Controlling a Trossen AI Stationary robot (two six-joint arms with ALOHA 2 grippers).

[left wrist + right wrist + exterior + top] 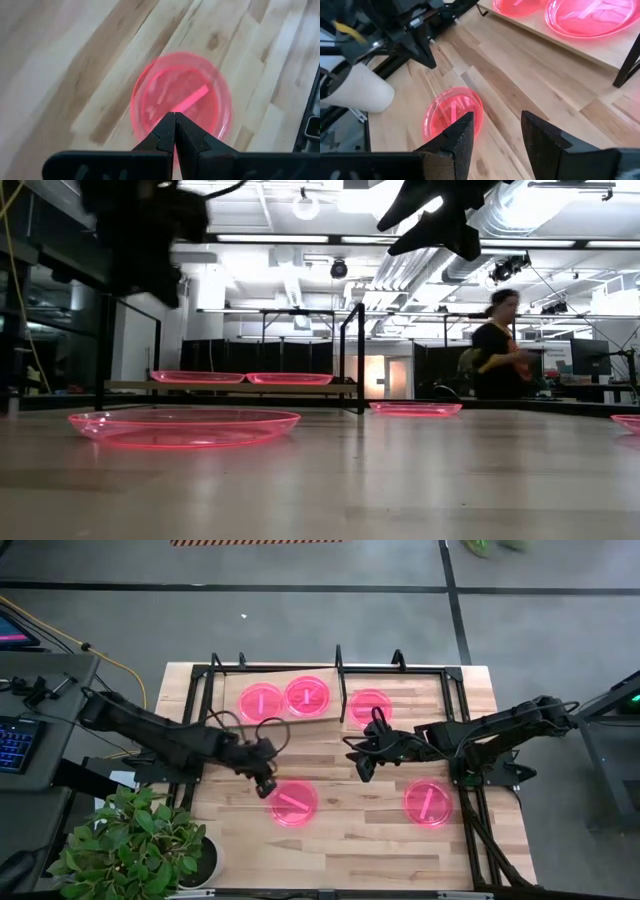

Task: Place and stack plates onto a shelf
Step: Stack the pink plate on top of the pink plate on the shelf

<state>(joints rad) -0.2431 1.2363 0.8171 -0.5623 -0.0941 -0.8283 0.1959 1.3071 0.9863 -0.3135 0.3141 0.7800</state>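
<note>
Two pink plates point(261, 700) point(307, 695) lie side by side on the shelf point(280, 675) at the table's far side. Three more lie on the tabletop: one point(370, 705) right of the shelf, one point(293, 803) near the middle and one point(430, 802) to the right. My left gripper point(268, 788) is shut and hangs above the middle plate's left rim without touching it; the left wrist view shows its fingertips point(175, 116) over that plate point(180, 95). My right gripper point(362, 768) is open and empty above the table's middle, as the right wrist view point(497, 119) shows.
The black tube frame point(340, 665) stands around the table's far half, and its posts run down the left and right sides. A potted plant point(130, 840) stands at the near left corner. A person point(498, 345) is in the room beyond the table.
</note>
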